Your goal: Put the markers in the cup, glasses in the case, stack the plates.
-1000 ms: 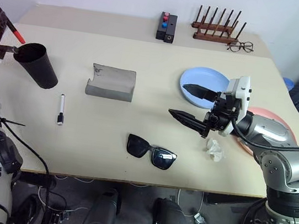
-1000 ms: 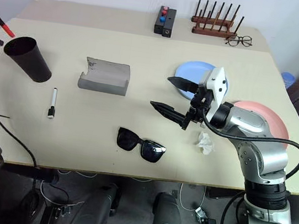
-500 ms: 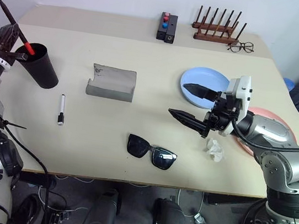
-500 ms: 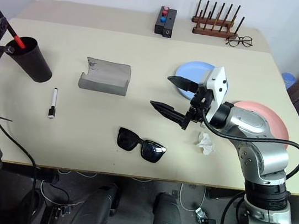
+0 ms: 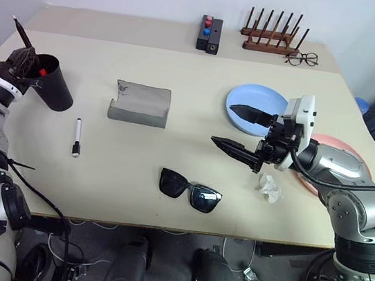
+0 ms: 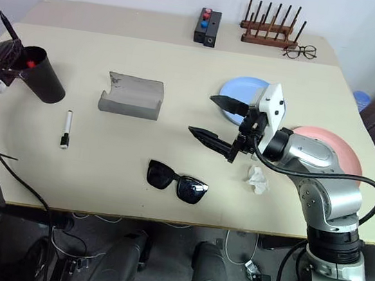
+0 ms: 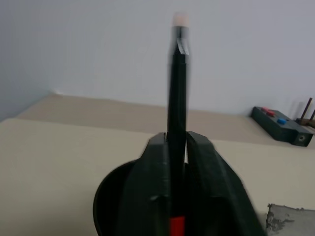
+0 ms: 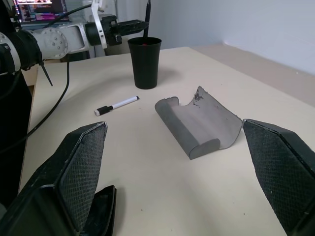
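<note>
Now left gripper (image 7: 176,147) clamps red marker (image 5: 41,72) upright inside cup (image 5: 54,84), far left; right gripper (image 5: 236,128) spread wide, holding nothing.

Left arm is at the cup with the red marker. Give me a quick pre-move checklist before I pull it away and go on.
1. Red marker inside the cup: ok, lower end in.
2. Left gripper released: cannot tell, fingers still flank the marker.
3. Cup upright: not ok, tilted.
4. White marker free on the table: ok.
5. Right gripper open, empty: ok.
6. Case open for the sunglasses: ok.
</note>
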You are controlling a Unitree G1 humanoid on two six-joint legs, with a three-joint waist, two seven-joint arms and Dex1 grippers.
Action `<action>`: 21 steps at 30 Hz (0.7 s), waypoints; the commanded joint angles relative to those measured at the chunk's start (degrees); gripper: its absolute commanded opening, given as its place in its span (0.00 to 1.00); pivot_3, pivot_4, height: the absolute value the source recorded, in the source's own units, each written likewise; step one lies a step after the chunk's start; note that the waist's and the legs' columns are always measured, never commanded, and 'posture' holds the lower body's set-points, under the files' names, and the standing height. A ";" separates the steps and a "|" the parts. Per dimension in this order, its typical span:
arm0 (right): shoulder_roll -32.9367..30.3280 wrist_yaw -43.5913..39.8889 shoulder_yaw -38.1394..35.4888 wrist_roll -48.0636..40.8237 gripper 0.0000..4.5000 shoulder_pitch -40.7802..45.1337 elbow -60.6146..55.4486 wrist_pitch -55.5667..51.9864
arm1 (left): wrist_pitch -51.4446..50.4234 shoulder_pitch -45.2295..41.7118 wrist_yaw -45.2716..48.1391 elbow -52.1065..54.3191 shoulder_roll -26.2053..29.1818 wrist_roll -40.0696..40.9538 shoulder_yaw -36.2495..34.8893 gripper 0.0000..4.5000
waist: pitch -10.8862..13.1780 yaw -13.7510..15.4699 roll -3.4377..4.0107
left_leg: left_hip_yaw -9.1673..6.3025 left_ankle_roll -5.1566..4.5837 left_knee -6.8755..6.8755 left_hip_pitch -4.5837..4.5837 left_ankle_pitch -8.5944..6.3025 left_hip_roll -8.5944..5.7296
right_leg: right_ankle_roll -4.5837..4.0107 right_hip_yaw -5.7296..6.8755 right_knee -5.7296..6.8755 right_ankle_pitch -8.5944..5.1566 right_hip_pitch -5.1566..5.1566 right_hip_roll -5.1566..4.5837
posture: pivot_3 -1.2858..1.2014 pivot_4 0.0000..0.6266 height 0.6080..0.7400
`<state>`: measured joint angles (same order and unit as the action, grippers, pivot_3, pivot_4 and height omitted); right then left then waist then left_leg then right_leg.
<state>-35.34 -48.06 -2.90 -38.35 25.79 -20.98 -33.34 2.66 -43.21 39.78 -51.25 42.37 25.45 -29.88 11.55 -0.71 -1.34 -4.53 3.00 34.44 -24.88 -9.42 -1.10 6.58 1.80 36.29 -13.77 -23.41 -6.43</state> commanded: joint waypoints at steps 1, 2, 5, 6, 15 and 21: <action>-0.14 0.12 -1.10 0.29 1.00 0.64 -1.41 1.38 | 0.36 0.11 -0.29 2.70 0.68 0.22 -0.21 0.62 | 0.00 -0.03 0.00 | 0.00 0.00 0.00 0.00 0.00 0.00 | 0.00 0.00 0.00 0.00 0.00 0.00 | 0.52 0.24 1.00; -0.11 0.09 -1.05 0.36 1.00 0.67 -1.33 1.44 | 0.40 0.11 -0.23 3.04 0.71 0.36 -0.28 0.73 | 0.00 -0.03 0.00 | 0.00 0.00 0.00 0.00 0.00 0.00 | 0.00 0.00 0.00 0.00 0.00 0.00 | 0.52 0.24 1.00; -0.05 0.05 -1.00 0.51 1.00 0.66 -1.16 1.59 | 0.04 0.19 -0.52 4.40 0.82 0.92 -0.71 0.99 | 0.00 -0.03 0.00 | 0.00 0.00 0.00 0.00 0.00 0.00 | 0.00 0.00 0.00 0.00 0.00 0.00 | 0.52 0.24 1.00; -0.04 0.02 -1.01 0.57 1.00 0.63 -1.12 1.64 | -0.42 0.36 -0.68 5.25 0.91 0.91 -0.61 0.99 | 0.00 -0.03 0.00 | 0.00 0.00 0.00 0.00 0.00 0.00 | 0.00 0.00 0.00 0.00 0.00 0.00 | 0.52 0.24 1.00; 0.08 -0.13 -1.27 0.93 1.00 0.52 -0.78 1.91 | -24.84 4.67 -2.87 26.49 3.27 5.18 1.80 0.99 | 0.00 -0.13 0.00 | -0.01 0.00 0.00 0.00 0.00 0.00 | 0.00 -0.01 0.00 0.00 0.00 0.00 | 0.52 0.24 1.00; -0.50 -1.62 -3.32 -0.39 1.00 1.52 1.40 2.13 | -53.93 3.56 -8.20 47.85 8.12 15.20 3.17 0.99 | 0.00 -0.01 0.00 | -0.05 0.01 0.00 0.00 -0.01 0.00 | -0.01 -0.03 -0.01 -0.01 0.03 0.00 | 0.52 0.24 1.00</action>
<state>-35.34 -49.28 -3.67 -37.40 25.91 -19.42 -32.20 -46.49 -37.84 33.58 -7.22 49.29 37.76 -25.28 11.56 -0.72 -1.34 -4.58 3.01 34.45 -24.87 -9.43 -1.11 6.57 1.77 36.28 -13.78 -23.38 -6.43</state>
